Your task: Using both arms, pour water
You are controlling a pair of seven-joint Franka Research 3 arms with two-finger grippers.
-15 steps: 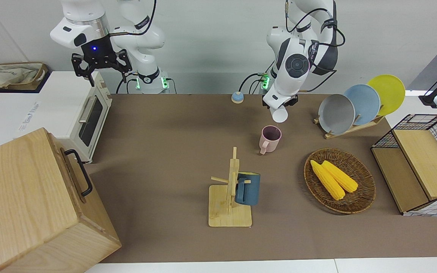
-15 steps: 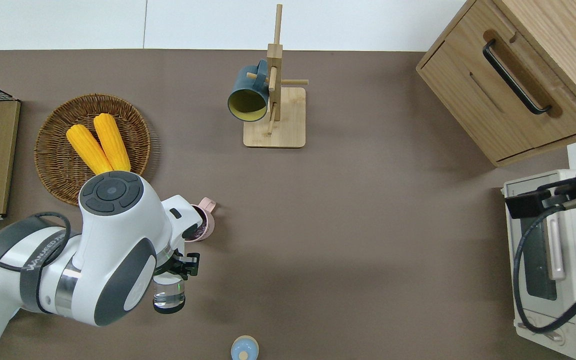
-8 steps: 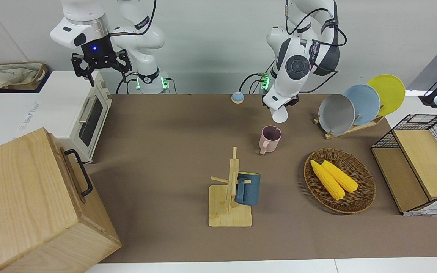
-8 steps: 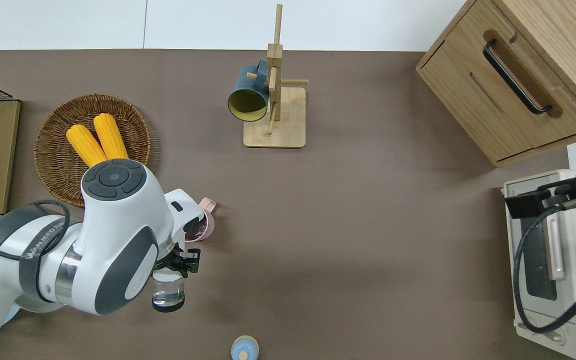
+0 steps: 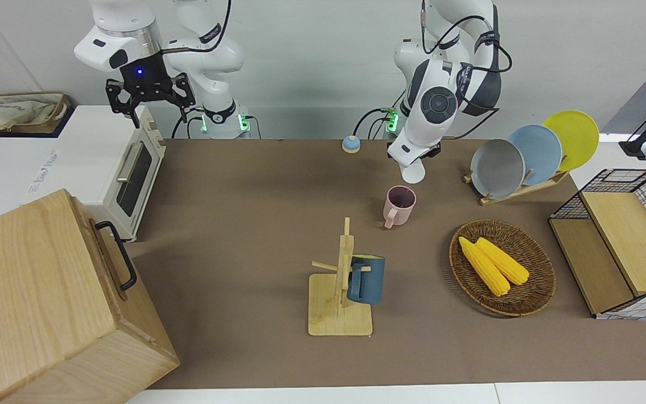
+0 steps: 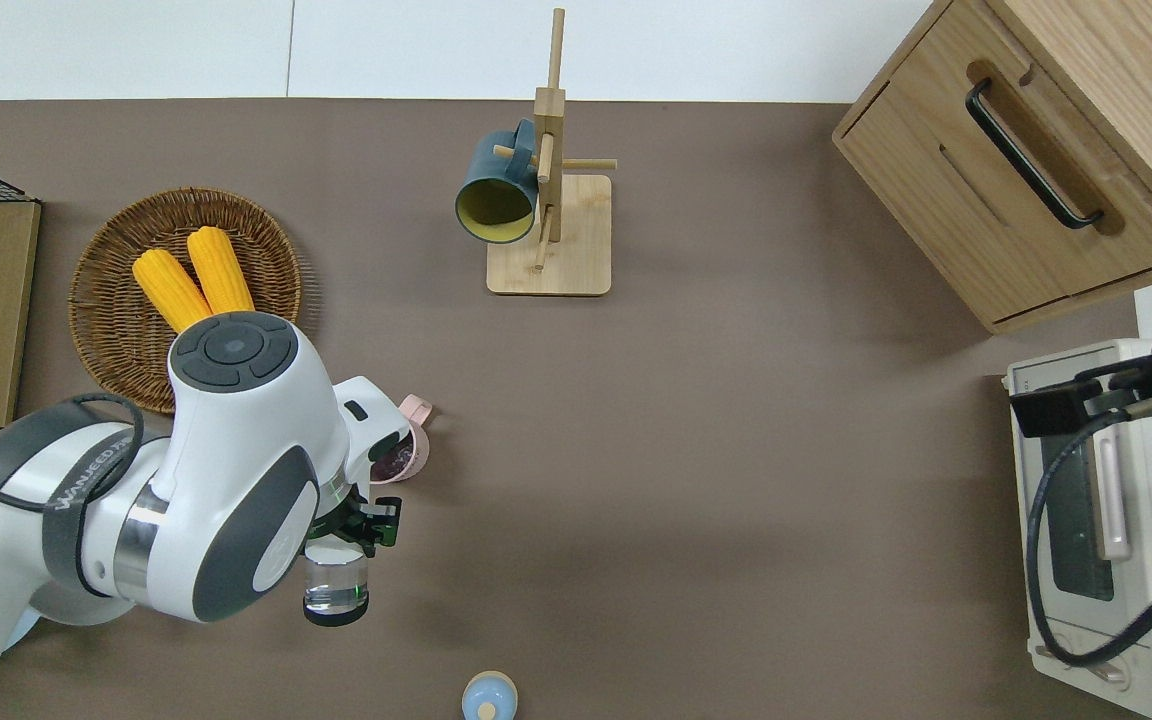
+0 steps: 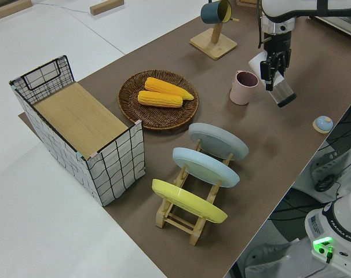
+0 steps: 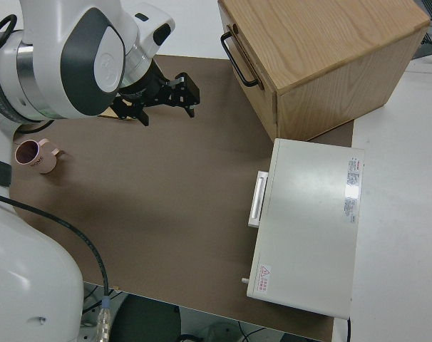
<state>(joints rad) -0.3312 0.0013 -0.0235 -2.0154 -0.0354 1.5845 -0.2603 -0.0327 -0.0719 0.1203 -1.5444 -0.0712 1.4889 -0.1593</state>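
White-and-clear container [image 6: 337, 588] clamped in left gripper [image 6: 351, 545], low black end tilted away from pink mug [image 5: 398, 206] beside it; whether water is flowing, cannot tell. Right gripper [image 5: 149, 95] open, empty, parked.

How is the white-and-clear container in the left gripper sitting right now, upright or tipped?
Tipped. The white-and-clear container lies slanted in the left gripper, its black end angled away from the pink mug. Whether water is flowing, cannot tell.

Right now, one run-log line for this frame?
left tool: holding tilted white-and-clear container | round pink mug: upright on brown table | right arm: parked
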